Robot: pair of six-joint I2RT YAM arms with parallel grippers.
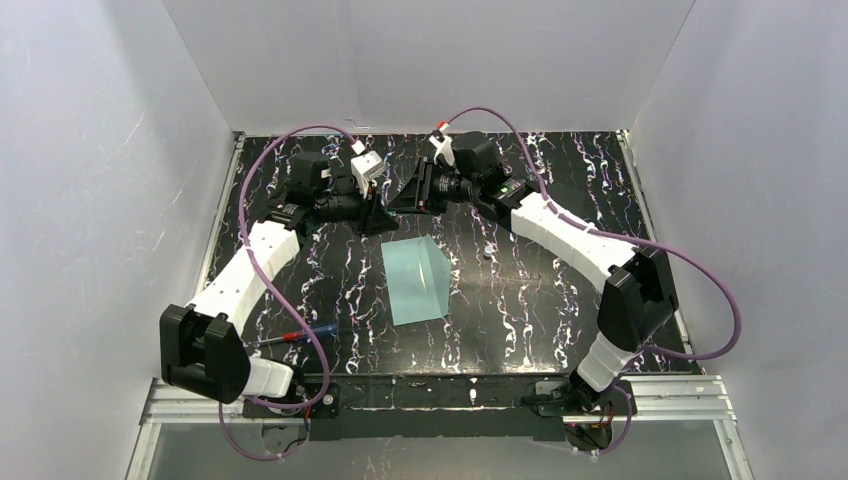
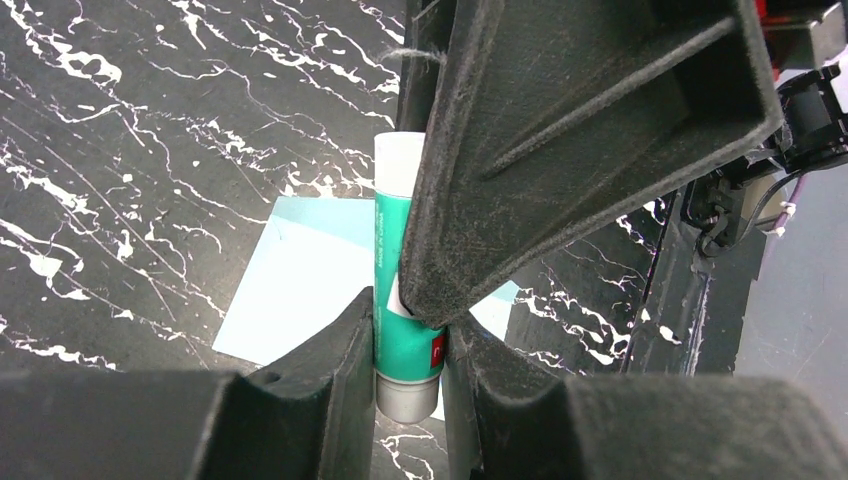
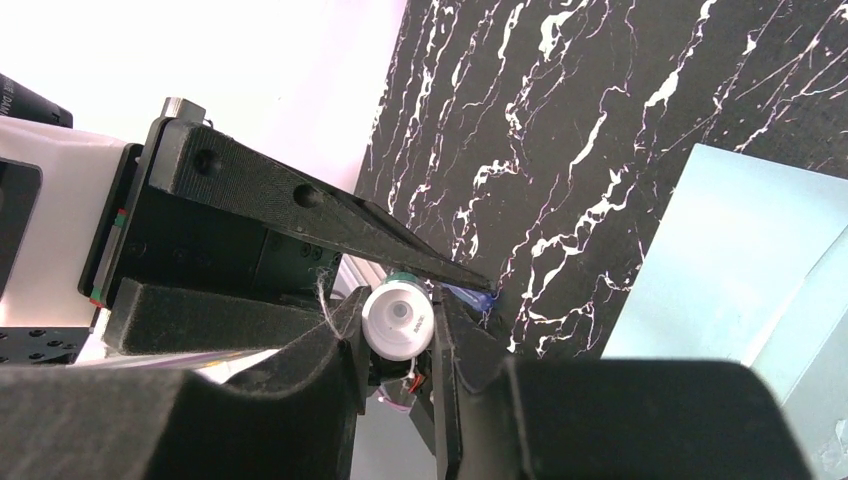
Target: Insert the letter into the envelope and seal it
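What the envelope (image 1: 418,282) holds cannot be made out from above. It lies flat on the table (image 1: 540,290), on the base side of both raised grippers and apart from them. A glue stick (image 2: 396,215) is pinched by the left gripper (image 2: 410,335). Its green body (partly hidden) is clasped by the right gripper (image 3: 397,335).
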